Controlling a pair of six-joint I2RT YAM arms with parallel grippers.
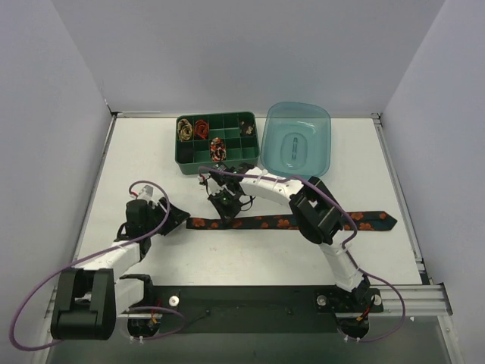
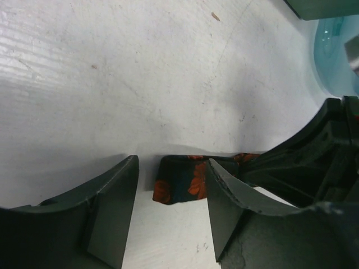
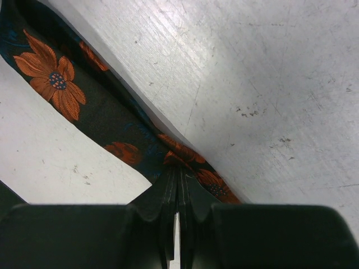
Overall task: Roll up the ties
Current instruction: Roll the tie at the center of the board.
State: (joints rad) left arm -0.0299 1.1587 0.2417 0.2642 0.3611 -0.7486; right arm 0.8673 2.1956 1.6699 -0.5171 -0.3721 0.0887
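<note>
**Position.** The tie (image 1: pixel 265 223) lies flat on the table (image 1: pixel 151 167), with its long axis running left to right. Its left end sits just right of the left gripper (image 1: pixel 176 220).

**Left gripper.** It is released and holds nothing. In the wrist view the tie's end lies between its parted fingers (image 2: pixel 115 202), slightly ahead of them. Neither finger visibly touches it.

**Right gripper (image 3: pixel 178 179).** It is clenched on the tie a little way right of that end. The cloth puckers at the closed tips.

**Judgement.** The left arm is nearer the end. A roll would likely start there, so the left gripper must advance rightward along the axis before closing.
</note>
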